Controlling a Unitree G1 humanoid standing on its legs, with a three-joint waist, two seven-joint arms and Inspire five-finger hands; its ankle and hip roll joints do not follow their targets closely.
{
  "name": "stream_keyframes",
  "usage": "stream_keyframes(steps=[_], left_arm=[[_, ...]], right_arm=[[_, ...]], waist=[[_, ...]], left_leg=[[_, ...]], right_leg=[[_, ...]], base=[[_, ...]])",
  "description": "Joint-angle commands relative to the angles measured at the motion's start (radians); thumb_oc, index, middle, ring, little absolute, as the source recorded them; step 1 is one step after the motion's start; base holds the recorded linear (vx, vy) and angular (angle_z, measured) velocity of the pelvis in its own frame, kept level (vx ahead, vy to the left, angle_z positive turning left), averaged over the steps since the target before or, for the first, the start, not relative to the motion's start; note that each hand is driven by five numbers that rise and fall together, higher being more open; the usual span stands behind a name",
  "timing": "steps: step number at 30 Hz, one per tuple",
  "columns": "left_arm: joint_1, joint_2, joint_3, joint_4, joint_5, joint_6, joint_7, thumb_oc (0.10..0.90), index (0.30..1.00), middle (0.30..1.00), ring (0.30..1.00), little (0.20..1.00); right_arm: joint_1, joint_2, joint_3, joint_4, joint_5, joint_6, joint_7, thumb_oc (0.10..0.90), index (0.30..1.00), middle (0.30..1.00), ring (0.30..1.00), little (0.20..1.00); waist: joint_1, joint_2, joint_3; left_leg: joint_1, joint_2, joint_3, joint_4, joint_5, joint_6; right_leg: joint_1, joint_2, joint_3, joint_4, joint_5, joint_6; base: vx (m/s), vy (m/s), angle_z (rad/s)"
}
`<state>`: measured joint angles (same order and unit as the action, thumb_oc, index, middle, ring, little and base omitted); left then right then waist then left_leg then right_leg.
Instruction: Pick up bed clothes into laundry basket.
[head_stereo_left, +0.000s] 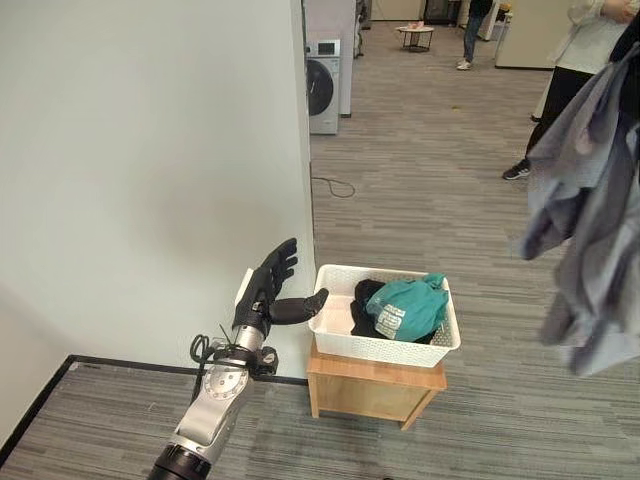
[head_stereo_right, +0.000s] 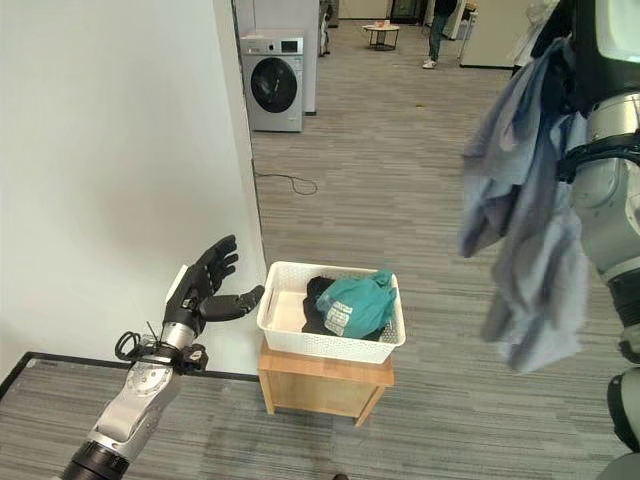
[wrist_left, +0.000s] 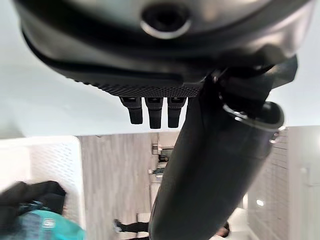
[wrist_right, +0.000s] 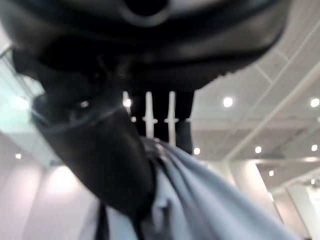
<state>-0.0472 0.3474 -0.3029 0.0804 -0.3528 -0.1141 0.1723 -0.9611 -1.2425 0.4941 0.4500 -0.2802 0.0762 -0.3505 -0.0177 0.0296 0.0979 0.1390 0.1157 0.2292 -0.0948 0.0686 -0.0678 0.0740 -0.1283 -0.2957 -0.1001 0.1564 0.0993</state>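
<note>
A white laundry basket (head_stereo_left: 388, 350) stands on a low wooden stool (head_stereo_left: 375, 386), with a teal garment (head_stereo_left: 408, 308) and dark clothes (head_stereo_left: 364, 302) inside. My left hand (head_stereo_left: 268, 290) hovers just left of the basket's rim, open with fingers spread and thumb (wrist_left: 210, 165) pointing at the basket. A grey-blue garment (head_stereo_right: 520, 230) hangs high at the right, well above and to the right of the basket. My right hand (wrist_right: 100, 150) is shut on its top, the cloth (wrist_right: 200, 200) pinched between thumb and fingers.
A white wall (head_stereo_left: 150, 150) rises right behind my left hand, left of the basket. A washing machine (head_stereo_left: 323, 85) stands farther back along it. A person's legs (head_stereo_left: 555, 110) stand at the far right. A small round table (head_stereo_left: 415, 35) is in the distance.
</note>
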Motion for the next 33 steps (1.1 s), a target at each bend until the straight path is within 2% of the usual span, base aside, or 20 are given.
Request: stream_keyframes(steps=[1, 10, 11, 17, 28, 31, 33], left_arm=[[-0.027, 0.045, -0.006, -0.109, -0.012, -0.091, -0.030, 0.800, 0.900, 0.900, 0.900, 0.900], [-0.017, 0.043, -0.010, -0.086, -0.022, -0.085, -0.049, 0.800, 0.900, 0.900, 0.900, 0.900], [-0.005, 0.052, -0.004, -0.085, -0.024, -0.087, -0.048, 0.800, 0.900, 0.900, 0.900, 0.900], [0.022, 0.054, 0.013, -0.071, -0.036, -0.084, -0.048, 0.800, 0.900, 0.900, 0.900, 0.900], [-0.007, 0.050, 0.003, -0.058, -0.050, -0.084, -0.050, 0.800, 0.900, 0.900, 0.900, 0.900], [-0.034, 0.055, 0.003, -0.055, -0.060, -0.087, -0.045, 0.800, 0.900, 0.900, 0.900, 0.900], [-0.041, 0.055, 0.003, -0.055, -0.061, -0.087, -0.042, 0.800, 0.900, 0.900, 0.900, 0.900]], right_arm=[[-0.218, -0.035, 0.013, -0.055, -0.046, -0.016, -0.019, 0.400, 0.300, 0.300, 0.300, 0.300], [-0.301, -0.043, 0.070, -0.002, -0.059, -0.005, -0.012, 0.400, 0.300, 0.300, 0.300, 0.300], [-0.363, -0.048, 0.122, 0.040, -0.060, -0.005, -0.014, 0.400, 0.300, 0.300, 0.300, 0.300], [-0.499, -0.030, 0.235, 0.078, -0.037, -0.011, -0.010, 0.400, 0.300, 0.300, 0.300, 0.300], [-0.484, 0.025, 0.246, 0.071, -0.060, -0.010, 0.012, 0.400, 0.300, 0.300, 0.300, 0.300], [-0.468, 0.043, 0.239, 0.052, -0.069, -0.008, 0.022, 0.400, 0.300, 0.300, 0.300, 0.300], [-0.454, 0.052, 0.228, 0.046, -0.069, -0.009, 0.022, 0.400, 0.300, 0.300, 0.300, 0.300]], waist=[[0.038, -0.042, -0.017], [0.061, -0.056, 0.003], [0.068, -0.057, 0.007], [0.076, -0.047, 0.017], [0.106, -0.067, 0.057], [0.124, -0.084, 0.108], [0.127, -0.086, 0.119]], left_leg=[[-0.026, -0.004, 0.071, 0.008, -0.087, -0.019], [-0.062, 0.005, 0.050, 0.008, -0.082, -0.029], [-0.068, 0.003, 0.046, 0.008, -0.080, -0.031], [-0.091, 0.001, 0.041, 0.008, -0.075, -0.032], [-0.147, 0.002, 0.013, 0.008, -0.067, -0.030], [-0.204, 0.009, 0.000, 0.008, -0.050, -0.031], [-0.220, 0.012, -0.001, 0.008, -0.044, -0.031]], right_leg=[[0.082, -0.019, -0.054, 0.013, -0.229, 0.045], [0.069, -0.018, -0.084, 0.013, -0.231, 0.041], [0.067, -0.021, -0.089, 0.013, -0.231, 0.042], [0.053, -0.029, -0.097, 0.013, -0.227, 0.046], [0.015, -0.033, -0.112, 0.013, -0.219, 0.048], [-0.036, -0.031, -0.117, 0.013, -0.209, 0.046], [-0.052, -0.029, -0.118, 0.013, -0.206, 0.044]], base=[[0.03, -0.001, -0.01], [0.02, -0.017, 0.11], [0.02, -0.010, 0.13], [0.01, 0.014, 0.10], [-0.01, 0.009, 0.07], [-0.12, -0.013, -0.01], [-0.09, 0.008, 0.00]])
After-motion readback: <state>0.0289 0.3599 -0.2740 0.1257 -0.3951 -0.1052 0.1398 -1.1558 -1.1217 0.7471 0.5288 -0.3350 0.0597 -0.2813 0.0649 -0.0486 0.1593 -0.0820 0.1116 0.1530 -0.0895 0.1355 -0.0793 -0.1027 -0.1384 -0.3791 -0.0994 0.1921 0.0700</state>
